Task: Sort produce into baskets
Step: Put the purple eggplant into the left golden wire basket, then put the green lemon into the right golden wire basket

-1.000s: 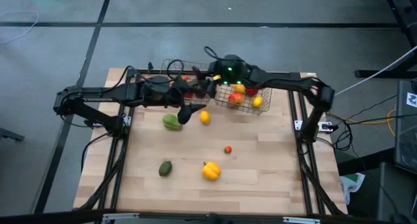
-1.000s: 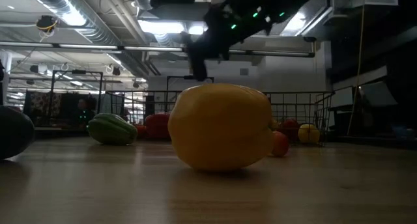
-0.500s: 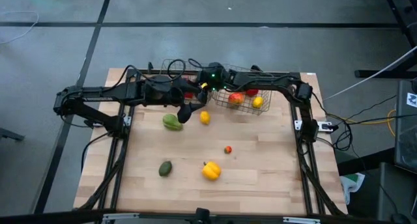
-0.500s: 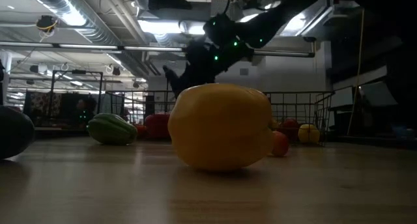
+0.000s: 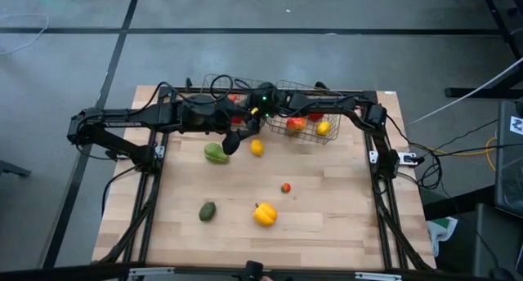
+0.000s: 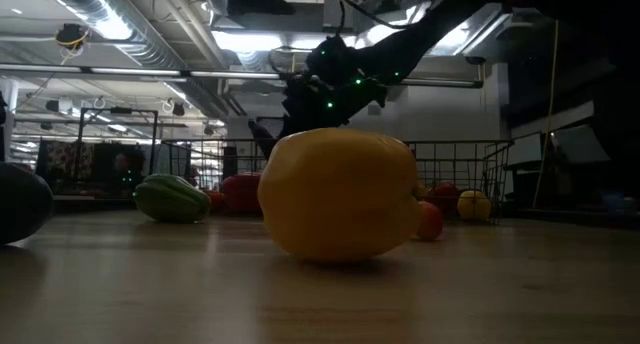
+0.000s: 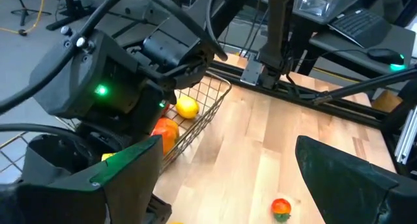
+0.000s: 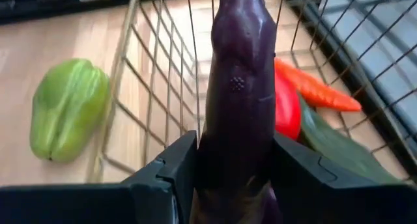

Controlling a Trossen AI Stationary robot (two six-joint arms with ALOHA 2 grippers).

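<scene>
The purple eggplant (image 8: pixel 239 94), probably light, stiff and slick, is being pinched low across its fat end by the right hand (image 8: pixel 228 168) above the left basket (image 8: pixel 163 74), while the left hand (image 7: pixel 221 178) is hovering spread high over the table.

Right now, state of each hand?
Left hand: open, empty, over the table beside the right basket.
Right hand: shut on the purple eggplant, over the left basket.

Eggplant (image 8: pixel 240 94) base — behind right gripper (image 8: pixel 225 165)
</scene>
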